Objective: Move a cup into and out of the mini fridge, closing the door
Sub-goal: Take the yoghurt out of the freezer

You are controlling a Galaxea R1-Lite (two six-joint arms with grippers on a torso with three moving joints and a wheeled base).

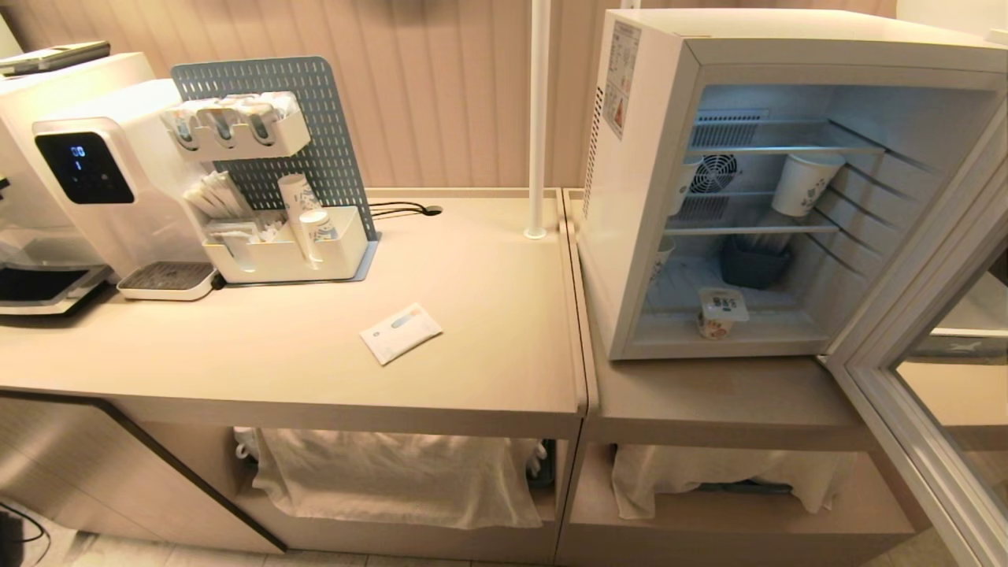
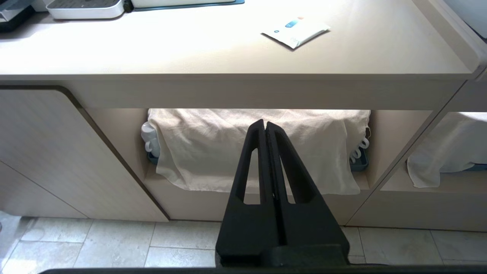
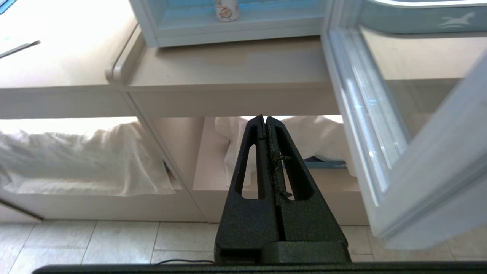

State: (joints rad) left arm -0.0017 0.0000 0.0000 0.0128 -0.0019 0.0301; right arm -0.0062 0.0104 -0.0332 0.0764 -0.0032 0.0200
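The white mini fridge stands on the right counter with its door swung wide open toward me on the right. The small squat cup, with a printed lid and orange print, rests on the fridge floor near the front; the right wrist view shows its base there too. Neither arm shows in the head view. My left gripper is shut and empty, low in front of the left counter's lower shelf. My right gripper is shut and empty, low in front of the right counter, left of the door.
A taller paper cup stands on the fridge's middle shelf and a dark tub below it. A white sachet lies on the left counter. A coffee machine and an organiser rack stand at back left. Cloths drape the lower shelves.
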